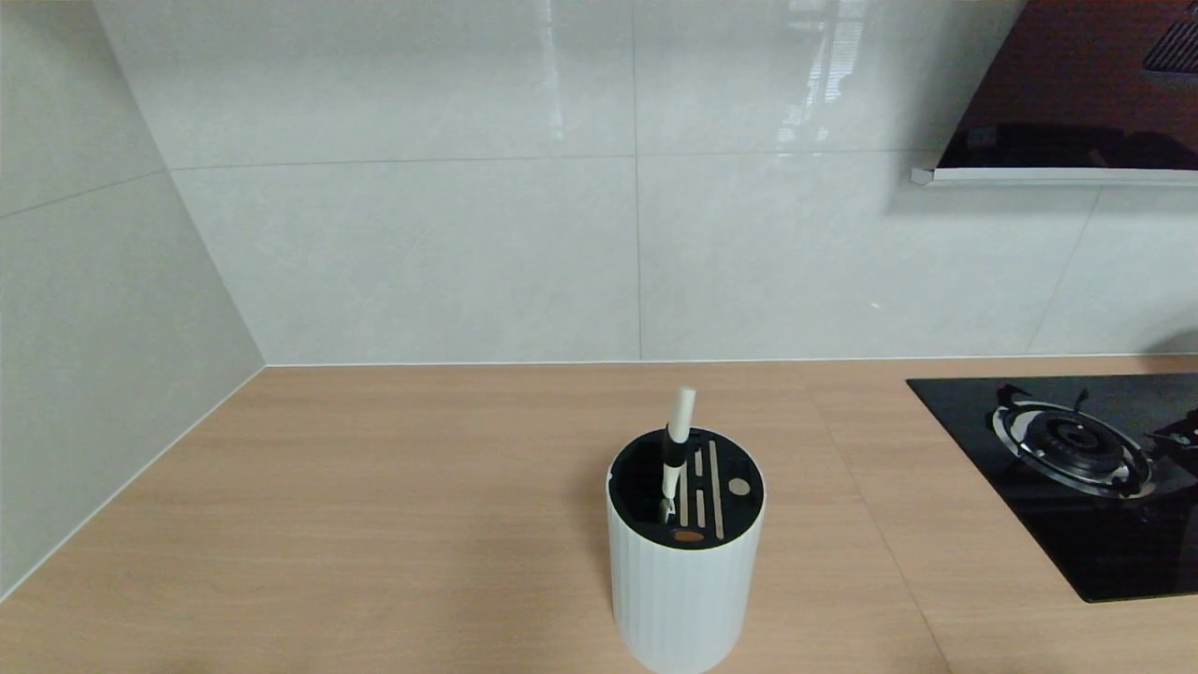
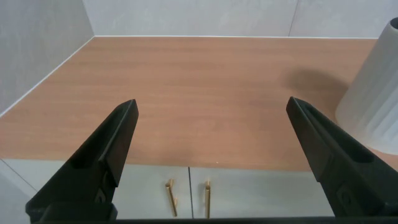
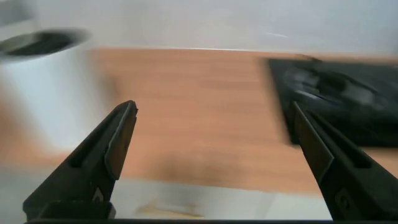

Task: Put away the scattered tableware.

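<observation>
The left tool (image 2: 211, 106) hangs with its two dark fingers spread wide and nothing between them, over the front edge of the wooden counter (image 1: 374, 487). Below that edge are pale cabinet doors (image 2: 249, 193) with two slim gold handles (image 2: 169, 196). A tiled wall (image 1: 421, 234) closes the counter on the left and at the back. Near the counter's front, about mid-width, stands the holder (image 1: 683, 590), a white ribbed cylinder with a black top cut into narrow slots and a larger open compartment on its left side. A single utensil (image 1: 678, 431) stands in that compartment, leaning slightly, its white handle above the rim with a black band just below. Its working end is hidden inside, so I cannot tell what kind it is. The right tool (image 3: 214, 107) is likewise spread wide and holds nothing, with the holder to one side and the black gas hob (image 1: 1067, 468) to the other. The hob is set into the counter at the right, well apart from the holder, and a dark hood (image 1: 1076, 103) hangs above it.
</observation>
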